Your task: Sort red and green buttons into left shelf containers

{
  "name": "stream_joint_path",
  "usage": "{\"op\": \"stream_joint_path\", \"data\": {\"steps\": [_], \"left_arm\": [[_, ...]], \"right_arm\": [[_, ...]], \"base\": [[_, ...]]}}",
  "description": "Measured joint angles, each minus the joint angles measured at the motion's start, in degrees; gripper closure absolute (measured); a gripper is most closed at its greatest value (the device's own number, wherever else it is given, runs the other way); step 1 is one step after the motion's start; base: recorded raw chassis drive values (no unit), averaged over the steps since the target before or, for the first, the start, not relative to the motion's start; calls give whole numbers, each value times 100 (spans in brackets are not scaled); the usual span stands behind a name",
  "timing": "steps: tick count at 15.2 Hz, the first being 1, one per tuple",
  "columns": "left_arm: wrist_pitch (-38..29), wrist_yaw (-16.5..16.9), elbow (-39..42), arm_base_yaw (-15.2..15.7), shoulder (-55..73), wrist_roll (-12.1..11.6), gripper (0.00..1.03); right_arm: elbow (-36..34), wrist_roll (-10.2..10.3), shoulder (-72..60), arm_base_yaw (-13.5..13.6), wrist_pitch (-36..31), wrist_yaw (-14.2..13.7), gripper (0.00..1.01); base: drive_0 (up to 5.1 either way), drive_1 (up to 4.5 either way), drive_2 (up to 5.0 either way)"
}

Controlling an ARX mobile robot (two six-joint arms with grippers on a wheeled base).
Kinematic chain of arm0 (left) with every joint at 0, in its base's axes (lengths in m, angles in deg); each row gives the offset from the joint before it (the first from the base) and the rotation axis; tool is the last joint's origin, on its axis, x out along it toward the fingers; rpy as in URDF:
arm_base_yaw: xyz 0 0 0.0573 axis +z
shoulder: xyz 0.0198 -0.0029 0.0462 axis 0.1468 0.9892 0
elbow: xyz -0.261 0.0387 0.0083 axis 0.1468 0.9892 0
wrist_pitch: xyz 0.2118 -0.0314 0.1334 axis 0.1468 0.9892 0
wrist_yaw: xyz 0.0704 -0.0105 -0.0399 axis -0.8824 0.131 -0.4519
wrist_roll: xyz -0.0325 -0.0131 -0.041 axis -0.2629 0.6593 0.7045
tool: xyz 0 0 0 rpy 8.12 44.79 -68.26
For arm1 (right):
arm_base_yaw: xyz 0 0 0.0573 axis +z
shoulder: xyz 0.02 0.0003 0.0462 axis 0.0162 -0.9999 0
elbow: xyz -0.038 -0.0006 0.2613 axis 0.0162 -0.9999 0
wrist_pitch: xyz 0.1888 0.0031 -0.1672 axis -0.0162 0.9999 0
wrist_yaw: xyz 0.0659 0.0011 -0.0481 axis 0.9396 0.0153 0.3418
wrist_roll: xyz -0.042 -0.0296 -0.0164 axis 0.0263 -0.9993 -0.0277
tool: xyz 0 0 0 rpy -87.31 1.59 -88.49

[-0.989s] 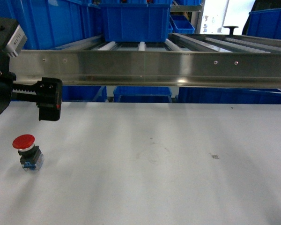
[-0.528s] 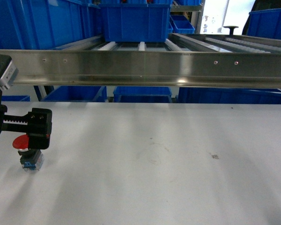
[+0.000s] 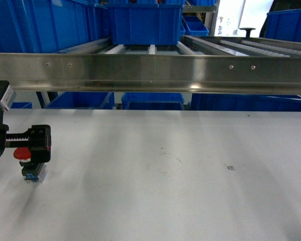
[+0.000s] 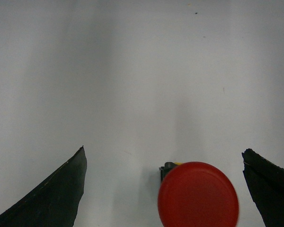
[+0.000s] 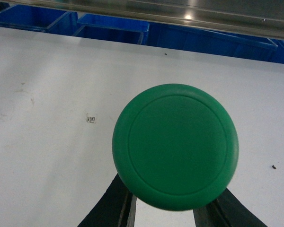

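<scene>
- Left gripper (image 3: 32, 150) low over the white table (image 3: 180, 175) at the far-left edge of the head view, jaws spread wide apart, nothing clamped.
- Red button (image 4: 198, 195) upright on the table directly under that gripper; in the left wrist view, sitting between the two dark fingers (image 4: 52, 194), nearer the right one, touching neither.
- In the head view, only a sliver of the red cap (image 3: 21, 153) showing beside the gripper body, with the blue-and-black base (image 3: 32, 174) below it on the tabletop.
- Right gripper (image 5: 173, 208) outside the head view; in the right wrist view, closed on the green button (image 5: 175, 145), fingers pinching beneath the cap from both sides.
- Green cap facing the camera, held above the table, hiding its own base.
- Steel roller shelf rail (image 3: 155, 73) running across the far side of the table.
- One large blue bin (image 3: 145, 22) on the rollers at far centre, more blue bins (image 3: 50, 22) stacked at far left.
- Further blue bins (image 3: 153, 100) below the rail, behind the table's far edge.
- Small dark printed mark (image 5: 91, 118) on the table, right of centre.
</scene>
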Motion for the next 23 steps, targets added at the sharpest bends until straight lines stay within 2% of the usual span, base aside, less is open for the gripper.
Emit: {"op": "stream_joint_path", "data": {"steps": [2, 5, 8, 14, 15, 19, 21, 23], "left_arm": [[66, -68, -59, -46, 164, 4, 5], [7, -203, -164, -299, 354, 17, 5], [-46, -332, -188, -282, 658, 22, 5], [39, -291, -396, -271, 890, 66, 5], [26, -291, -396, -271, 933, 68, 10], [103, -323, -420, -332, 999, 136, 57], [85, -323, -415, -382, 999, 201, 72], [37, -306, -365, -420, 984, 271, 76]], "right_arm": [[0, -11, 0, 0, 2, 0, 76], [0, -11, 0, 0, 0, 0, 76], [0, -11, 0, 0, 0, 0, 76], [0, -11, 0, 0, 0, 0, 76], [0, -11, 0, 0, 0, 0, 76], [0, -11, 0, 0, 0, 0, 76], [0, -11, 0, 0, 0, 0, 76], [0, -11, 0, 0, 0, 0, 76]], "base": [[0, 0, 0], [0, 0, 0], [0, 0, 0], [0, 0, 0], [0, 0, 0], [0, 0, 0], [0, 0, 0], [0, 0, 0]]}}
